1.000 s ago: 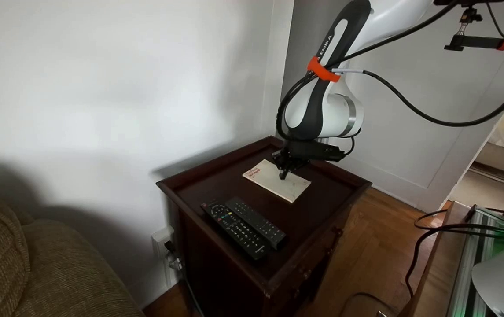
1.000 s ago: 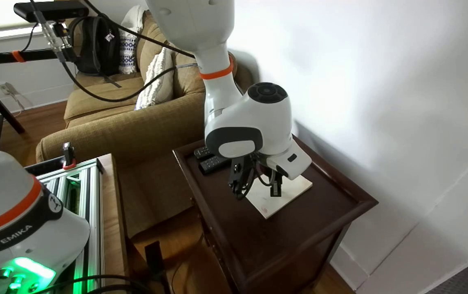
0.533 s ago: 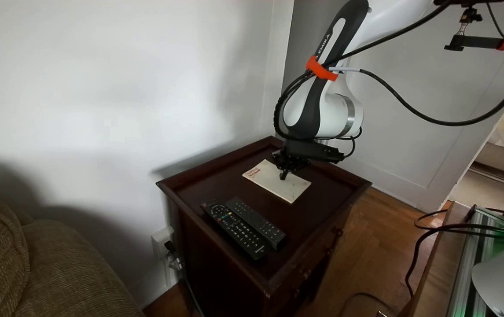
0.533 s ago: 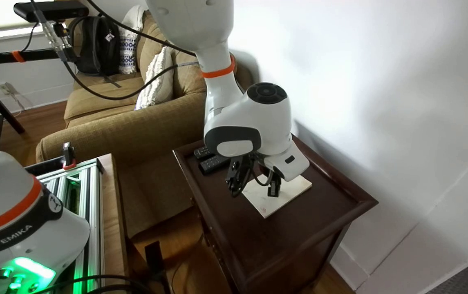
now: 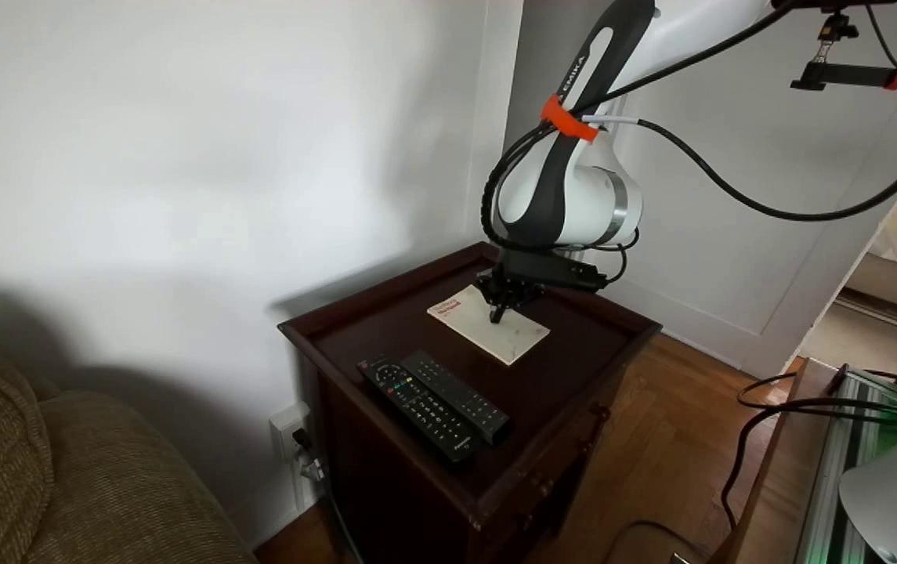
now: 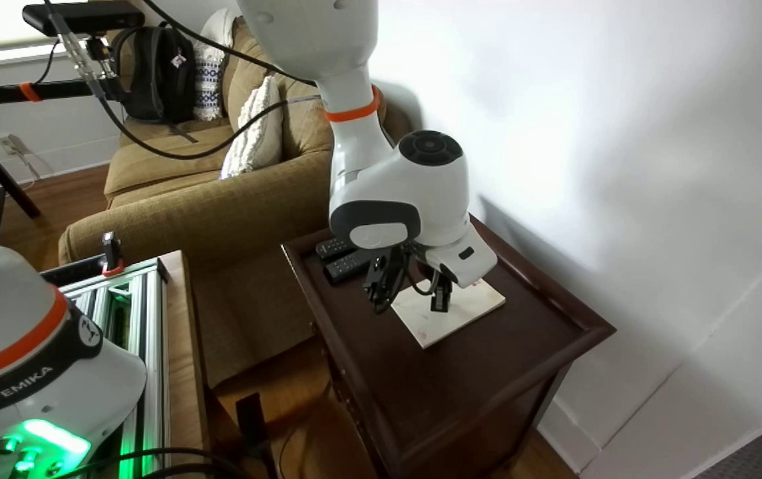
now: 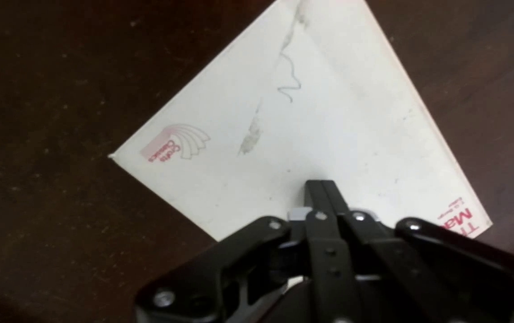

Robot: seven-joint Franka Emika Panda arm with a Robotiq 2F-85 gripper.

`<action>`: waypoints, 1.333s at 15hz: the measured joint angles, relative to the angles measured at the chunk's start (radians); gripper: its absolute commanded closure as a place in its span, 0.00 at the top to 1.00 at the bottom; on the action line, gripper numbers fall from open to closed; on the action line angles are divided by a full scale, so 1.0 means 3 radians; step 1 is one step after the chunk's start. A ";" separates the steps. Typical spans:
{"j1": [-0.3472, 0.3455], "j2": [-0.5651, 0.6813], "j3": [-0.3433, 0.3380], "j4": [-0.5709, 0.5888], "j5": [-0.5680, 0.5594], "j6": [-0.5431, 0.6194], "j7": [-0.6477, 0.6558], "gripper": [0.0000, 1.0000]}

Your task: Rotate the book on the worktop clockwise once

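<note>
The book (image 5: 479, 325) is a thin cream-white rectangle with red print. It lies flat on the dark reddish-brown worktop (image 5: 374, 329), and it shows in both exterior views (image 6: 464, 306). In the wrist view the book (image 7: 319, 112) lies at a slant, its lower part hidden behind my gripper (image 7: 322, 183). My gripper points down onto the cover near the book's middle, its two fingertips together with nothing between them. The fingertips look to be touching the cover. The gripper also shows in both exterior views (image 5: 496, 316) (image 6: 440, 306).
Two black remotes (image 5: 417, 407) (image 5: 460, 395) lie side by side on the worktop near the couch (image 6: 234, 206). A raised rim (image 6: 540, 286) runs around the worktop. A white wall (image 5: 221, 157) stands close behind it.
My gripper has moved slightly toward the remotes' side. The book has slid a little the same way beneath the fingertips, perhaps with a slight turn. The remotes have not moved.
</note>
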 measured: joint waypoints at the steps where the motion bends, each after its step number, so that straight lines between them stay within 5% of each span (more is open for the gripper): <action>1: 0.0003 -0.0007 0.0018 0.0000 -0.0009 -0.0009 -0.0039 0.00; 5: 0.0072 -0.0100 -0.0031 0.0001 -0.0095 -0.0060 -0.0253 0.00; 6: 0.0102 -0.0139 -0.0068 0.0001 -0.0142 -0.0098 -0.0298 0.26; 9: 0.0184 -0.0290 -0.0164 0.0009 -0.0300 -0.0297 -0.0456 0.40; 15: 0.0489 -0.0691 -0.0494 0.0014 -0.0764 -0.1048 -0.0685 0.86; 17: 0.0639 -0.0813 -0.0652 0.0017 -0.1004 -0.1206 -0.0690 0.98; 20: 0.0798 -0.0974 -0.0795 0.0016 -0.1309 -0.1370 -0.0690 1.00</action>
